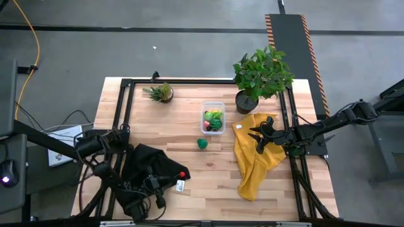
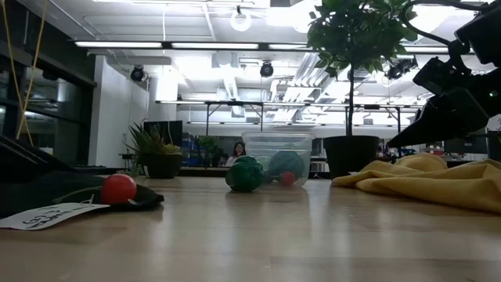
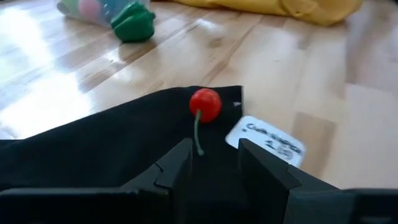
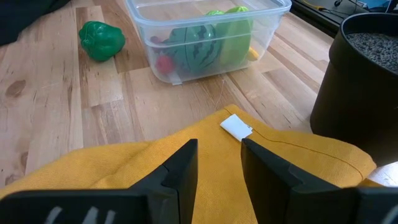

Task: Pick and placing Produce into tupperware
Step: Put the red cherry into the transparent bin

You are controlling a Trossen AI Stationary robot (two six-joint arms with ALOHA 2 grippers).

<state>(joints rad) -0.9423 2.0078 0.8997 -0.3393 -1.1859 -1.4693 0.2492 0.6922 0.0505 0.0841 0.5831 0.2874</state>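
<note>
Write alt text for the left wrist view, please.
A red cherry with a green stem lies on a black cloth just beyond the left gripper, its fingers slightly apart and empty. A white tag lies beside it.

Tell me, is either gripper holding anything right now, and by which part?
Nothing is held. The left gripper hangs open over the black cloth, short of the cherry; the right gripper is open above the yellow cloth.
</note>
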